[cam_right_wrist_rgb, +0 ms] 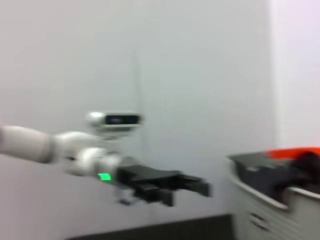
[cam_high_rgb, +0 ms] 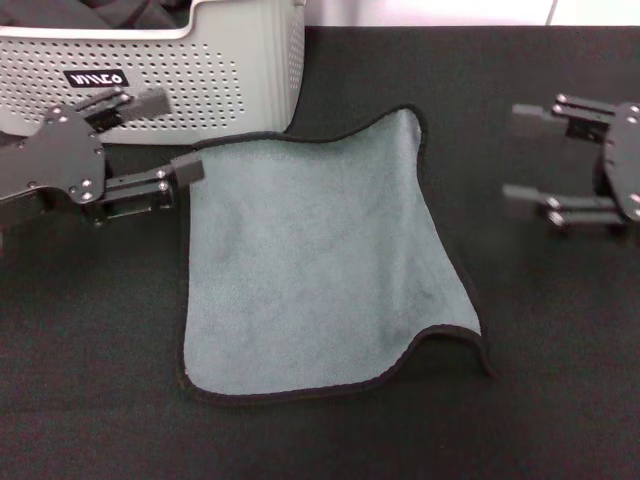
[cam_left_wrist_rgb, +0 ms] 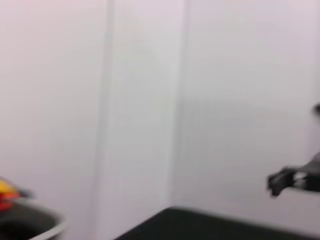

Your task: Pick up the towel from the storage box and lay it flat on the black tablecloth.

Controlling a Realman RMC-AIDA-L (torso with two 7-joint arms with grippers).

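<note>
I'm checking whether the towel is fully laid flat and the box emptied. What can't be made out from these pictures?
- Towel: its near right corner lifts off the black tablecloth; what lies beneath is hidden in the head view.
- Storage box: cut off by the head view's top edge; dark contents unidentifiable.
- Wrist views: blurred, neither shows the towel.
- Left pincer and right pincer: open, beside the towel.
</note>
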